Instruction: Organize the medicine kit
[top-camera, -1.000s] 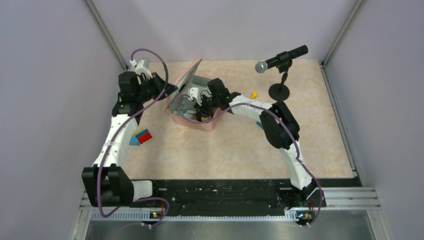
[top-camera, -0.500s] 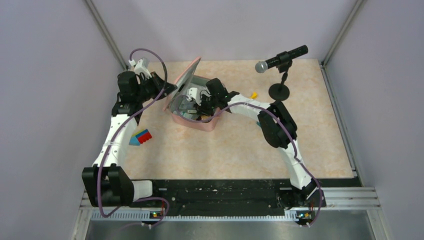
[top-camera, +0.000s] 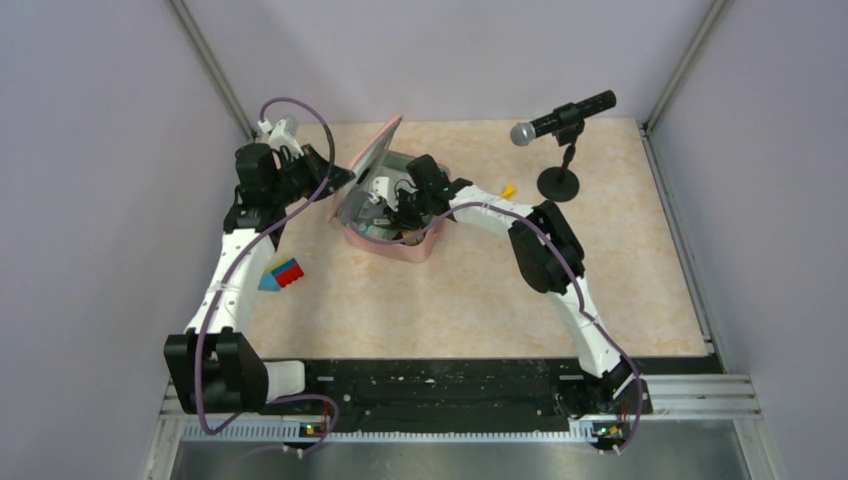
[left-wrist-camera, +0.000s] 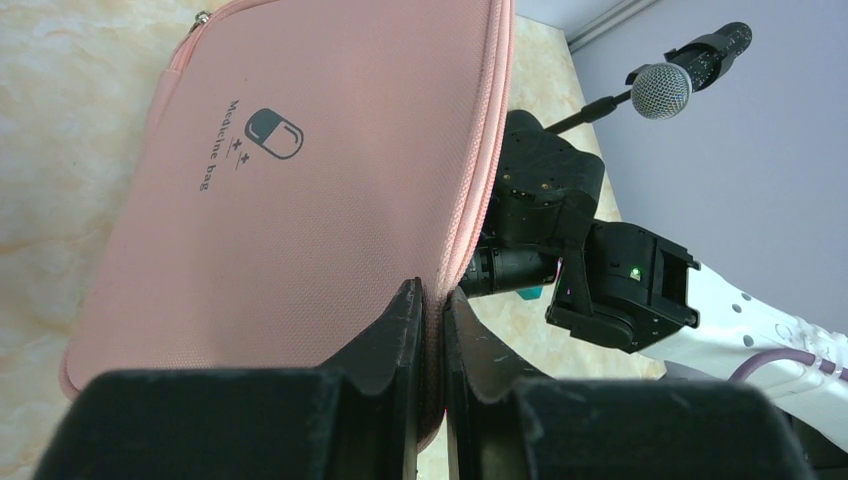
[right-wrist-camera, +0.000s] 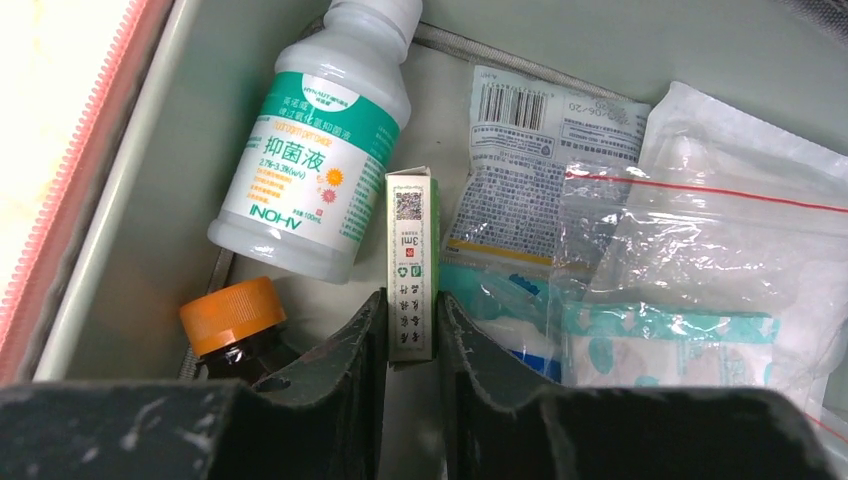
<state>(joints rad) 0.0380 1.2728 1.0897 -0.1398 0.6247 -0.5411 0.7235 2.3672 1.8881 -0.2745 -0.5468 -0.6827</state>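
The left pincer is clenched on the rim of the lid of the medicine kit. I judge this grip props the lid up on edge so that the inside can be reached from the right. The kit sits on the table toward its far left part, between the two arms and well apart from the microphone on its stand. It is soft pink woven fabric with rounded corners, a pink zip along the edge, and a dark pill logo with "Medicine bag" printed on the lid. Its lining is pale grey-green. The right pincer reaches down into the open kit and grasps a small green-and-white box by its broad faces, standing it on edge. This looks like a move to lift the box out of the kit. Left of the box lie a brown bottle with an orange cap and a white bottle with a green label. To its right are a barcoded sachet, clear zip bags and a packet of plasters, loosely overlapping.
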